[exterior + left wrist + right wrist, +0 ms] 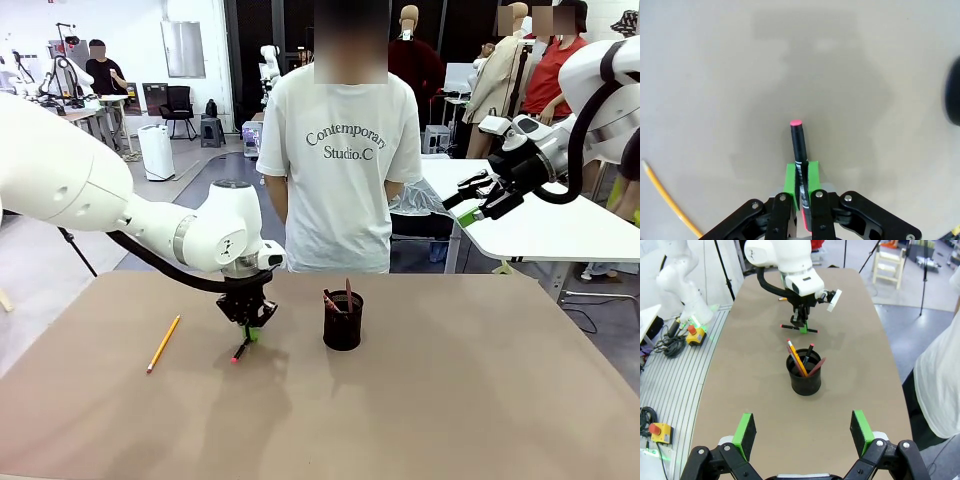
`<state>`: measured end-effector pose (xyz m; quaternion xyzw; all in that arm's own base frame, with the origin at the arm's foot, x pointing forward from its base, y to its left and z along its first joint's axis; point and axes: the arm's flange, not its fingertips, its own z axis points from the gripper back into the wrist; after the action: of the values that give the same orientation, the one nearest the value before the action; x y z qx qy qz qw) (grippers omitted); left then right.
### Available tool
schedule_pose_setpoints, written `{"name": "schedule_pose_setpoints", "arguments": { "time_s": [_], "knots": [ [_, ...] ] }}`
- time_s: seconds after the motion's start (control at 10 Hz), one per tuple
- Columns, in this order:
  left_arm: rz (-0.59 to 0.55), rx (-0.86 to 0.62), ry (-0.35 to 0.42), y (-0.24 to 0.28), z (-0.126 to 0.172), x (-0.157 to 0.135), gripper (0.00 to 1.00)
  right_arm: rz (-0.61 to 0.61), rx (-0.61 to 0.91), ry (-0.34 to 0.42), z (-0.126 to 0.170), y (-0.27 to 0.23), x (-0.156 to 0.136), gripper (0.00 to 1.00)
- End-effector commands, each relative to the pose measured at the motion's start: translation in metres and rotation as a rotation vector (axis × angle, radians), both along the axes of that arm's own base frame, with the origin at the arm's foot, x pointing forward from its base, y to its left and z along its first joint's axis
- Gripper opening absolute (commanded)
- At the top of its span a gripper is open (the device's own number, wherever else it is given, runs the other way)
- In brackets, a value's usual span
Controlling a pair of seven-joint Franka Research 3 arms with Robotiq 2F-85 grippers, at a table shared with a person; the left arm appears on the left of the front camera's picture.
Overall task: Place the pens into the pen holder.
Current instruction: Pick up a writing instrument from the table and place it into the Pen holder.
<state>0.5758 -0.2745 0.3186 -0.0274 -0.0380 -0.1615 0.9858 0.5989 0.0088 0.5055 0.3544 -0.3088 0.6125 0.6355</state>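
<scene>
The black pen (243,348) sits low over the table (480,380), left of the holder (342,325) and near it. Whether it touches the tabletop cannot be told. Its long axis is close to level. In the front view it runs on a diagonal, with the red end toward the robot's side and to the left, away from the holder.

The left gripper (250,325) is pinched shut on the pen. In the left wrist view the green pads (792,180) clamp the barrel and the red end juts out past them.

From this gripper the holder lies to the robot's right, at about the same depth, and already has several pens standing in it. The left arm is the nearer. The carry is judged to run rightward and upward, and the pen would need tipping toward upright before it clears the rim.

A pencil (163,343) lies flat farther left, well apart from the holder.

The right gripper (475,200) hangs high at the right, its jaws spread and empty.
</scene>
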Motion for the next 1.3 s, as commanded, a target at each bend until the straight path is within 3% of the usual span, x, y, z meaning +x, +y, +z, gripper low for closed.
{"name": "schedule_pose_setpoints", "arguments": {
  "time_s": [0.0, 0.2, 0.3, 0.5, 0.8, 0.9, 1.1, 1.2],
  "knots": [
    [-0.036, -0.156, -0.009, 0.012, 0.021, -0.012, 0.0, 0.0, -0.005, -0.005, 0.003, 0.001, 0.003, 1.0],
    [-0.137, -0.284, -0.07, 0.019, 0.045, -0.023, 0.0, 0.0, -0.005, -0.005, 0.003, 0.001, 0.003, 1.0],
    [-0.262, -0.418, -0.078, 0.025, 0.058, -0.031, 0.0, 0.0, -0.005, -0.005, 0.003, 0.001, 0.003, 1.0],
    [-0.499, -0.626, -0.164, 0.038, 0.073, -0.042, 0.0, 0.0, -0.005, -0.005, 0.003, 0.001, 0.003, 1.0],
    [-0.747, -0.851, -0.382, 0.059, 0.087, -0.059, 0.0, 0.0, -0.005, -0.005, 0.003, 0.001, 0.003, 1.0],
    [-0.846, -0.912, -0.5, 0.064, 0.088, -0.063, 0.0, 0.0, -0.005, -0.005, 0.003, 0.001, 0.003, 1.0],
    [-0.889, -0.912, -0.594, 0.072, 0.089, -0.068, 0.0, 0.0, -0.005, -0.005, 0.003, 0.001, 0.003, 1.0],
    [-0.997, -0.896, -0.686, 0.074, 0.091, -0.073, 0.0, 0.0, -0.005, -0.005, 0.003, 0.001, 0.003, 1.0]
  ]
}}
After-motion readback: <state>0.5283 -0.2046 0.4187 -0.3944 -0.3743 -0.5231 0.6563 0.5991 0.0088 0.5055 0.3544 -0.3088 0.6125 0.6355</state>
